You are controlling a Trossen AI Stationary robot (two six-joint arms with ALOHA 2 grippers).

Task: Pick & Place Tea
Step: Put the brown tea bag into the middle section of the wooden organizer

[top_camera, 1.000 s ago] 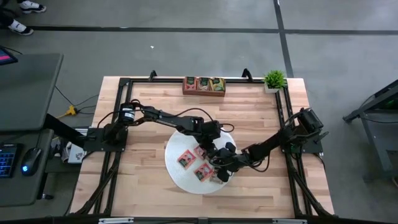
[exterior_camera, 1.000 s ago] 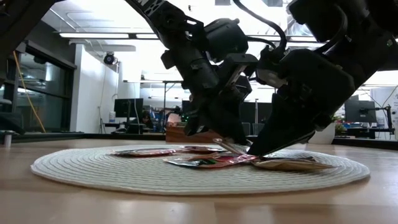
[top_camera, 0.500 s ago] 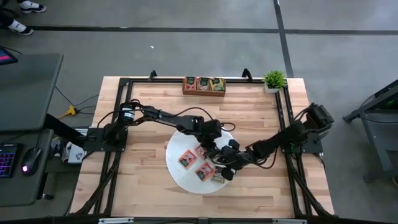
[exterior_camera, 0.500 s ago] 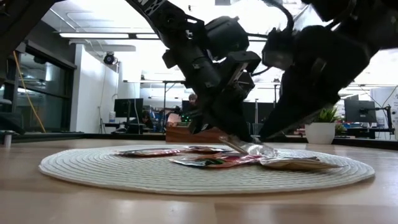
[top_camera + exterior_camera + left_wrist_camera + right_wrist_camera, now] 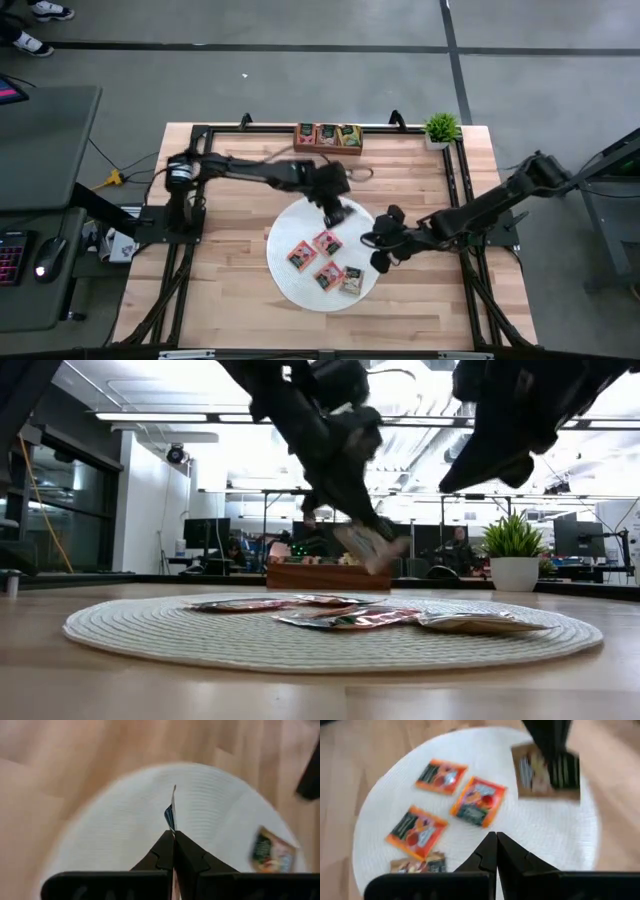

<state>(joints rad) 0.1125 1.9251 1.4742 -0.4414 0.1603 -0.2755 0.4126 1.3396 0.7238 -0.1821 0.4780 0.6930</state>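
i see the left gripper (image 5: 337, 212) clamped on one tea packet (image 5: 366, 546), lifted above the mat's (image 5: 290, 282) far edge. my right gripper (image 5: 383, 258) is pinched closed, empty, off the mat's right side. four packets (image 5: 325, 260) lie on the mat.
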